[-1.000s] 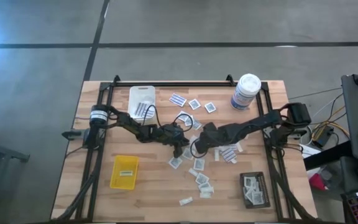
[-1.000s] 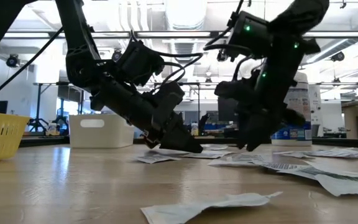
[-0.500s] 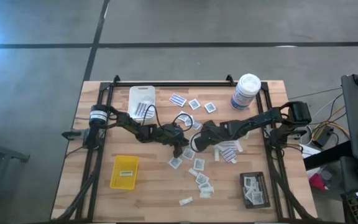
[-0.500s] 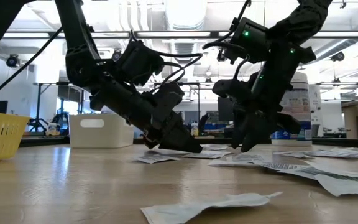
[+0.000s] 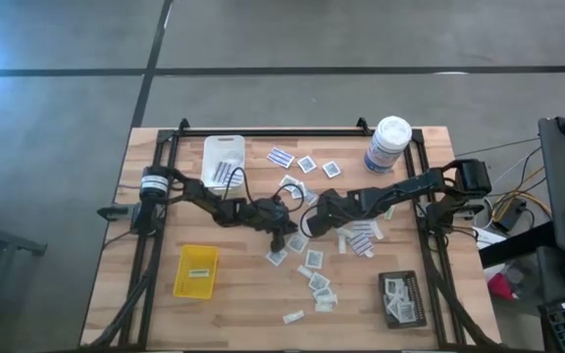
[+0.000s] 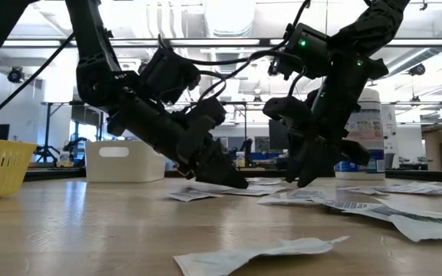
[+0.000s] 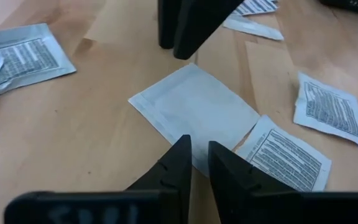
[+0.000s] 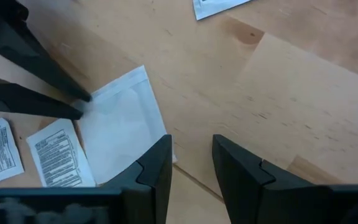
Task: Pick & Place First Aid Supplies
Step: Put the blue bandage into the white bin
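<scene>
First aid supplies lie scattered over the middle of the wooden table (image 5: 165,226) as small flat packets. One blank white packet (image 7: 194,115) (image 8: 123,127) lies flat between my two grippers. My left gripper (image 7: 199,149) (image 5: 288,232) slants down at the packet's near corner, its fingers a narrow gap apart. My right gripper (image 8: 191,146) (image 5: 309,226) is open. It points steeply down at the packet's opposite corner, mostly over bare wood. Printed packets (image 7: 284,158) lie beside the blank one. My left gripper has its fingertips (image 7: 182,149) at the blank packet's near corner (image 7: 199,163), one on each side, slanting down from the table's left. The packet lies flat on the table. My right gripper stands at the opposite corner (image 7: 191,65); I cannot tell whether it touches.
A white tray (image 5: 207,147) stands at the far left, a yellow tray (image 5: 179,273) at the near left and a black tray (image 5: 412,294) with packets at the near right. A tall white canister (image 5: 388,144) stands at the far right. More packets (image 5: 317,284) trail toward the near edge.
My right gripper has tipped slightly and edged toward my left gripper. My left gripper has closed a little. The packets lie where they were.
</scene>
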`<state>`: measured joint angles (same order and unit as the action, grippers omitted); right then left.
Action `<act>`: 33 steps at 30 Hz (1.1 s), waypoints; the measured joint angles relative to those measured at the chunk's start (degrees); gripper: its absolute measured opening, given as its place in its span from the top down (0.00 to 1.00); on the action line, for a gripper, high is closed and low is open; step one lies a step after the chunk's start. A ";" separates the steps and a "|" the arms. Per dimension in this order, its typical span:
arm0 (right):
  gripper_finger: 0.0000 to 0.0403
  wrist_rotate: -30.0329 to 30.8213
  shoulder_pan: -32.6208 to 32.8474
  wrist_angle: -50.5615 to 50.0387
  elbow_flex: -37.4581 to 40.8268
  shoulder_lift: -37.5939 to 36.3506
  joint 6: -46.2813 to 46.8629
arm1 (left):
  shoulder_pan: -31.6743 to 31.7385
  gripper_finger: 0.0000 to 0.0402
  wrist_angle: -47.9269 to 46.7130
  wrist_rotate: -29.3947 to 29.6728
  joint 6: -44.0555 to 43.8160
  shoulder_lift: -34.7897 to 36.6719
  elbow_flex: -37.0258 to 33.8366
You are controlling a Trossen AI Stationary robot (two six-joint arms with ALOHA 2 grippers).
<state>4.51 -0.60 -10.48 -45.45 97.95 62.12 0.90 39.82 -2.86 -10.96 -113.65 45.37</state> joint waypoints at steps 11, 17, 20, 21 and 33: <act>0.71 0.00 0.00 0.09 0.04 0.02 -0.92 | -1.13 0.97 2.23 1.56 2.41 0.13 0.02; 0.71 0.00 0.02 0.15 0.04 0.04 -1.08 | -1.19 0.99 1.29 1.75 2.83 0.25 0.12; 0.71 0.02 0.02 0.32 0.04 0.04 -1.11 | -1.27 1.00 0.16 1.82 2.84 -0.01 0.13; 0.71 0.04 0.02 0.51 0.04 0.04 -1.08 | -1.37 1.00 0.24 1.91 2.82 -0.18 0.10; 0.71 -4.20 -0.13 1.05 0.04 0.07 -1.18 | -1.87 1.00 0.80 3.72 0.84 -0.55 -2.08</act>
<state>0.31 -0.73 -9.43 -45.41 98.02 60.94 -0.97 40.62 0.86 -10.12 -114.19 43.29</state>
